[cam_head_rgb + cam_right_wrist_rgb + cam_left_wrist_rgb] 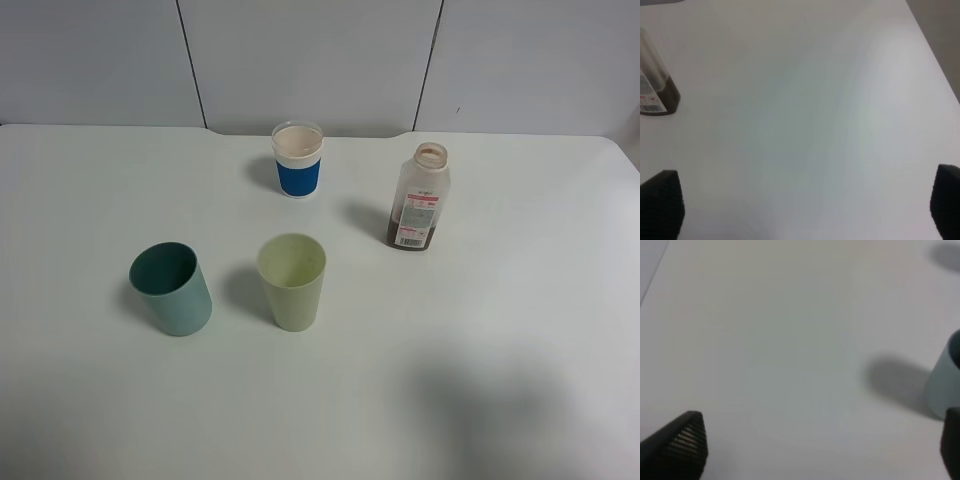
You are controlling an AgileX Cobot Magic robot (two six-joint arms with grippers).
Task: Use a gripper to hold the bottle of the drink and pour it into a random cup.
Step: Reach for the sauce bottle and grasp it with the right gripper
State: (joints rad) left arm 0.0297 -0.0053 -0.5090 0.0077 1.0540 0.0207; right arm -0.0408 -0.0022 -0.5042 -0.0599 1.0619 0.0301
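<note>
Bottle (pixel 418 197) stands upright on the white table (pixel 520 320), far right, no cap, white-and-red label facing the camera. The drink (pixel 394 233) is brown and fills only the lower part. White cup with a blue band (pixel 298 160) sits to its left and farther back, well apart, with a pale beige inside; can't tell if that's liquid. Yellow-green cup (pixel 292 283) is nearer, mid-table, upright, looks empty, and is well apart from the bottle on a near-left diagonal. Teal tumbler (pixel 172 289) is left of it, near but not touching, also upright with a dark interior. A soft shadow (pixel 490 400) lies on the near-right tabletop. Right gripper (pixel 804 202) has its jaws spread wide, holding nothing, with only bare table between the fingertips (pixel 662 202). In the right wrist view the bottle (pixel 652 75) sits past one fingertip and clear of it, not between the jaws, with brown liquid (pixel 667 95) visible at its base. Left gripper (pixel 817 447) is likewise wide open and empty, with one ribbed pad (pixel 686 440) in view. The teal tumbler (pixel 945 385) shows at the edge beside the other finger; contact can't be judged. Its shadow falls across the table.
</note>
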